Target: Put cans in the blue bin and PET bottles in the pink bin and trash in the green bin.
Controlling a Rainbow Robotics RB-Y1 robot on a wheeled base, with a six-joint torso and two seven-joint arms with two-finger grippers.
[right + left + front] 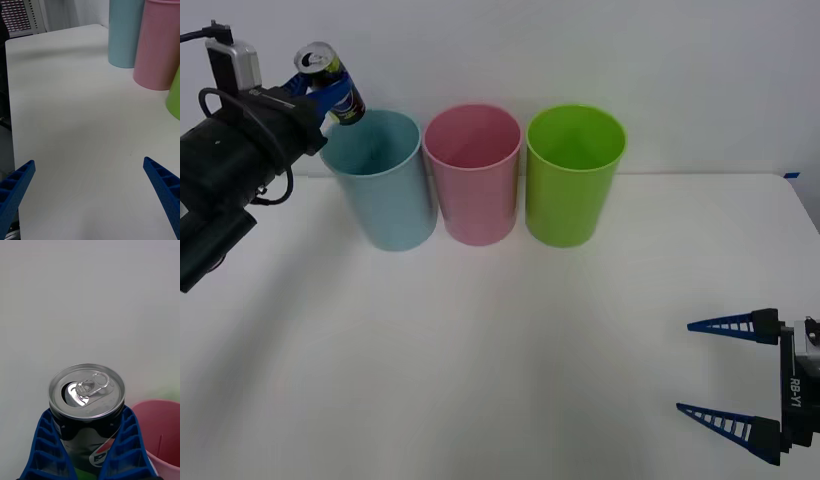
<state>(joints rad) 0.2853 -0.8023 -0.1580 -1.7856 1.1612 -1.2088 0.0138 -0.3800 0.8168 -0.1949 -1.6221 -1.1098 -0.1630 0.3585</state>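
My left gripper is shut on the can, a small dark blue and yellow-green drink can with a silver top and an opened pull tab. It hangs tilted just above the left rim of the blue bin. In the left wrist view the can sits between the blue ribbed fingers. The pink bin stands in the middle and the green bin to its right. My right gripper hovers open above the table's right side, holding nothing.
The three bins stand in a row at the back of the white table, close to a white wall. In the right wrist view the blue bin and the pink bin stand beyond bare tabletop.
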